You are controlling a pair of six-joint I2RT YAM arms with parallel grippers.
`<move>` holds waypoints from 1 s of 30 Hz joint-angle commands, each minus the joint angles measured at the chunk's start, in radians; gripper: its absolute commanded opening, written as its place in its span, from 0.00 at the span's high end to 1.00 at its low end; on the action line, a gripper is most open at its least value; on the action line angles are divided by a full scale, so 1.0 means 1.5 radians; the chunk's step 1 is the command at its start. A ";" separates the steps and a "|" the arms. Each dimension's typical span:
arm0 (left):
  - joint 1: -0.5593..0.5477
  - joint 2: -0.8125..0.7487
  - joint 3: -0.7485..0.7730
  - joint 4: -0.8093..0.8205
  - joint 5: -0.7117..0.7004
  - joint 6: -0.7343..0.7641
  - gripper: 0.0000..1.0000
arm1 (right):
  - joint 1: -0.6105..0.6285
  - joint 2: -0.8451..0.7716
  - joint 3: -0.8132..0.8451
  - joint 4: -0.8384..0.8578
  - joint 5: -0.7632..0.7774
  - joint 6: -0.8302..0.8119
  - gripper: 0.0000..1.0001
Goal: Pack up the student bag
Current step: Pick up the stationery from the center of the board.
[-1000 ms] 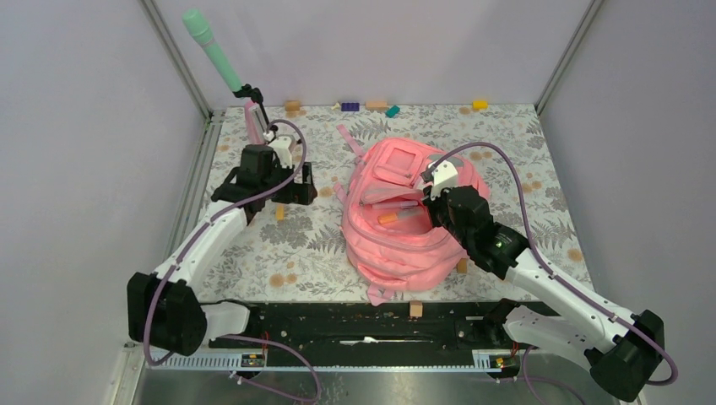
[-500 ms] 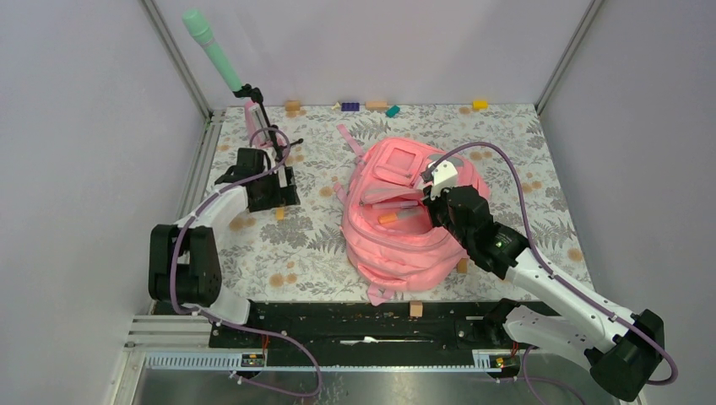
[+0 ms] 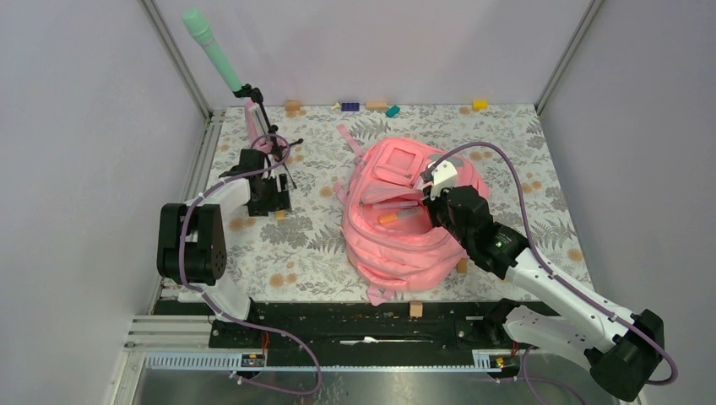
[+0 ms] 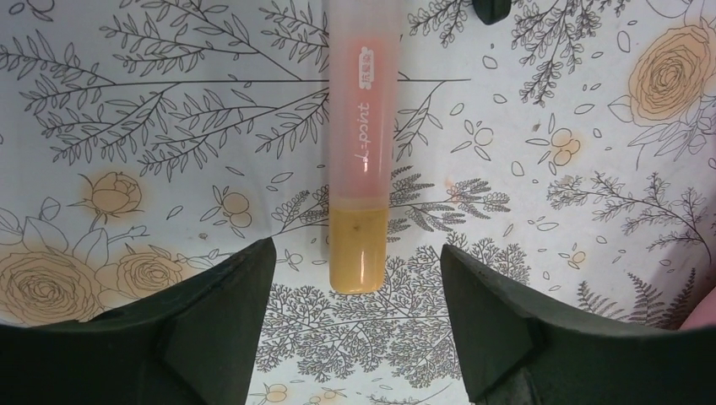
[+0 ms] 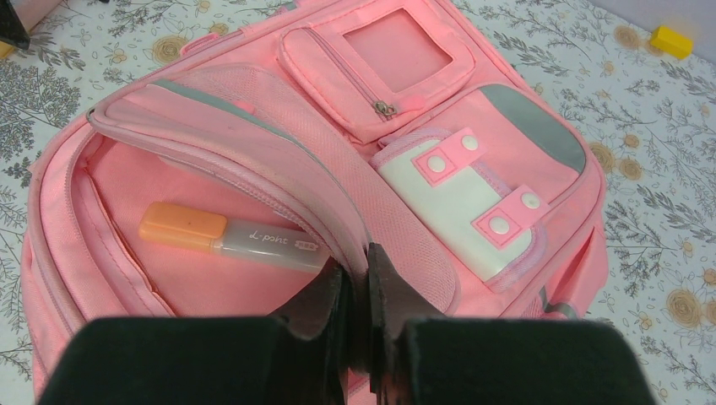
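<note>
Student bag [image 3: 397, 219]: mid-worktop [image 3: 523, 152], front pockets up, long axis near-to-far, open compartment toward near end.
Right hand [image 5: 355, 270]: clamped on bag's opening flap.
Left hand [image 4: 356, 253]: jaws apart, astride orange end of loose marker [image 4: 361, 152], flat on worktop.
Packed marker [image 5: 228, 236]: inside open compartment.

Student bag [image 3: 388, 249]: pink, lying front-up, main compartment gaping open.

Left end effector [image 4: 355, 291] gapes downward; right end effector [image 5: 356, 270] is pinched closed.
</note>
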 commanded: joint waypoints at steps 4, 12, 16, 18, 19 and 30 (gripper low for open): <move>0.002 0.017 0.037 -0.001 -0.015 0.018 0.32 | 0.001 -0.001 0.022 0.071 0.032 0.000 1.00; 0.002 0.042 0.049 -0.018 -0.023 0.027 0.41 | 0.002 -0.001 0.022 0.071 0.032 0.001 1.00; 0.002 0.048 0.052 -0.020 -0.017 0.029 0.54 | 0.002 -0.001 0.021 0.071 0.033 0.000 1.00; 0.002 0.047 0.052 -0.021 -0.016 0.030 0.60 | 0.001 -0.001 0.020 0.071 0.034 0.000 1.00; 0.001 0.047 0.052 -0.020 -0.016 0.030 0.65 | 0.002 -0.001 0.020 0.071 0.034 0.001 1.00; 0.002 0.019 0.049 -0.006 0.020 0.029 1.00 | 0.001 0.003 0.022 0.071 0.036 -0.001 1.00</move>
